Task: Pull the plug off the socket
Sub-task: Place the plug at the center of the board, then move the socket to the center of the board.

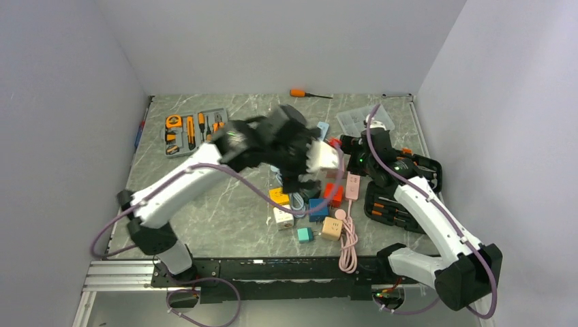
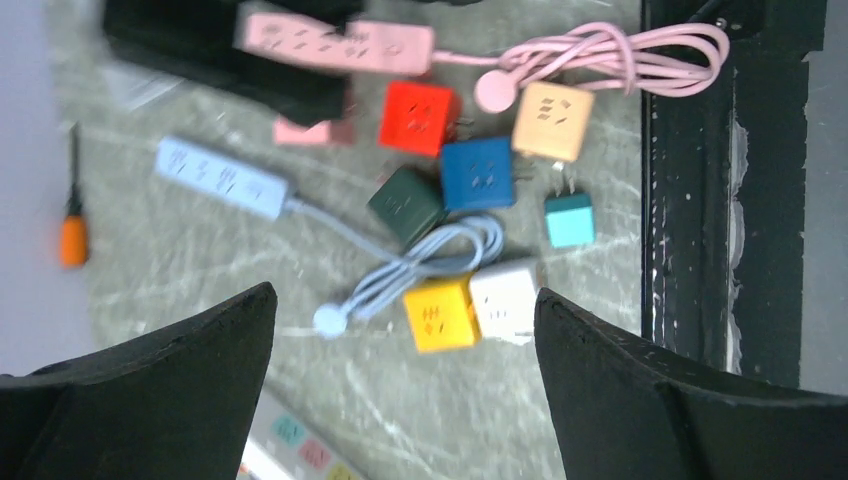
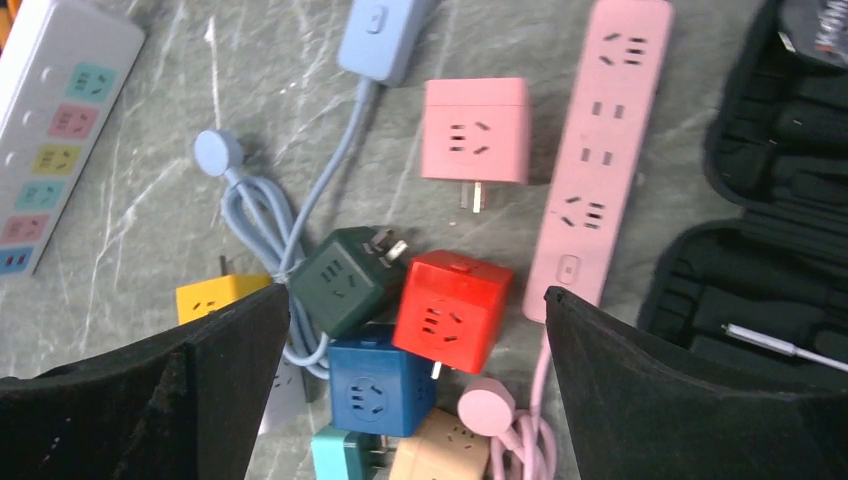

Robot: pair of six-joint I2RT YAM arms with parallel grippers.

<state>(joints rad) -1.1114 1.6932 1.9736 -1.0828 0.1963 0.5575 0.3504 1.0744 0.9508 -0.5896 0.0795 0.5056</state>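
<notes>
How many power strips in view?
3: pink strip by the black case; blue strip, cable looping past green cube; white strip at right-wrist view's left edge. More may be hidden.

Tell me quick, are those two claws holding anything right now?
Left gripper: open, holding nothing.
Right gripper: open, holding nothing.

I count eight cube adapters [image 2: 477,173], red cube [image 2: 418,117] included; around it, three power strips [image 2: 335,42], one screwdriver [image 2: 72,235].
</notes>
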